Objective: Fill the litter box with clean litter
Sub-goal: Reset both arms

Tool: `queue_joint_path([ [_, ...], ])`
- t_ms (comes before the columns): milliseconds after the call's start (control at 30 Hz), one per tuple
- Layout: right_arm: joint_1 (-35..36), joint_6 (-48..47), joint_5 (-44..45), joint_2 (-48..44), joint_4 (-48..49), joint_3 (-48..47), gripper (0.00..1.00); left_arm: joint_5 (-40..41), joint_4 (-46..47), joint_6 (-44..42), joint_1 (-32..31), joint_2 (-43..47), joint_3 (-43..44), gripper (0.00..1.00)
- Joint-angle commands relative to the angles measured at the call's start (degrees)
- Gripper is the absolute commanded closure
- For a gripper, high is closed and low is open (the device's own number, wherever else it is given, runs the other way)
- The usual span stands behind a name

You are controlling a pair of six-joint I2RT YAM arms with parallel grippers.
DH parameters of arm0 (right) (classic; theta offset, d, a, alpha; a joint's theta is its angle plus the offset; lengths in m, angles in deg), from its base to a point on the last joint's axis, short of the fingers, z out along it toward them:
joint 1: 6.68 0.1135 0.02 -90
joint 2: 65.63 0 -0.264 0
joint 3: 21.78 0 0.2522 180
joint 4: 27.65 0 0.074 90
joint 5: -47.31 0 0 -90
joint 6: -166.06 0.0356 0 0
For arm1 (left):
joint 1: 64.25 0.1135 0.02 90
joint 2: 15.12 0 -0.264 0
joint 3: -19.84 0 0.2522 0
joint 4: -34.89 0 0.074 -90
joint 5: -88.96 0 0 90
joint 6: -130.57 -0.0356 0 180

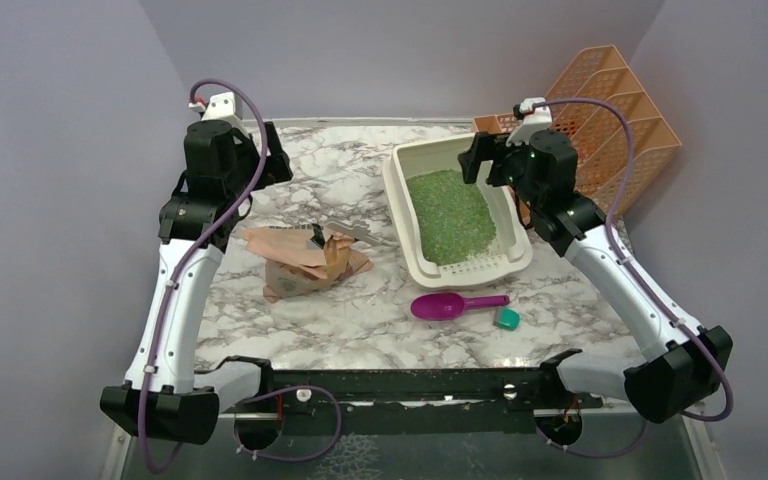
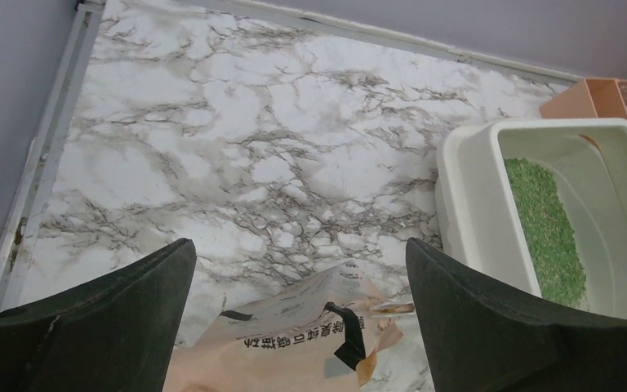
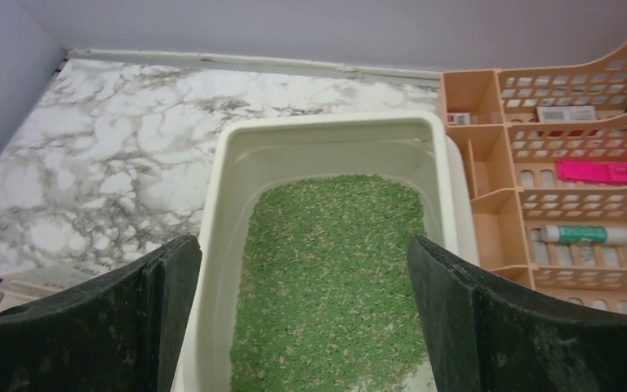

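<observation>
Litter box (image 1: pixel 400 215): sits toward the far right corner of the counter (image 1: pixel 350 335), long side running near to far, just beside the orange rack (image 1: pixel 615 125). Cream plastic, smooth, with rounded corners and a flared rim.

Litter (image 3: pixel 335 269): fine green granules with pale flecks, a loose matte bed covering most of the box floor. A bare strip shows at the near end. A few grains lie on the near lip.

Right gripper (image 3: pixel 304 245): hangs over the box, jaws wide apart, nothing between them. Black fingers, dusty and scuffed.

Left gripper (image 2: pixel 300 253): raised over the left half of the counter, jaws equally wide, empty. The paper bag (image 1: pixel 305 262) lies below it, left of centre.

Bag: tan paper with dark print, crumpled and lying on its side with the mouth slack. It looks emptied and set down.

Scoop (image 1: pixel 445 305): glossy magenta plastic, flat on the counter near the box's near end. A small teal block (image 1: pixel 506 319) lies just beside its handle.

Judgement: the fill looks essentially done, as neither arm holds anything. Levelling the bed toward the bare near end may remain.
</observation>
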Motion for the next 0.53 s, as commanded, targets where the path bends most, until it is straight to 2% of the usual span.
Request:
queue_joint_path([
  [0,0.31,2.22,-7.28,1.64,-4.44,-3.17,0.00,8.09,-1.61,3.25,-0.08,2.19,2.11,0.01],
  [133,0.33,4.66,-13.41,2.51,-4.04,-4.15,0.00,8.75,-1.68,2.98,-0.12,3.39,0.87,0.01],
  [333,0.32,6.49,-12.52,2.75,-4.05,-3.64,0.00,11.34,-1.56,4.83,-0.16,4.12,1.74,0.01],
  [500,0.36,6.33,-13.44,2.99,-3.68,-3.36,0.00,12.17,-1.97,2.69,-0.11,4.02,3.40,0.01],
])
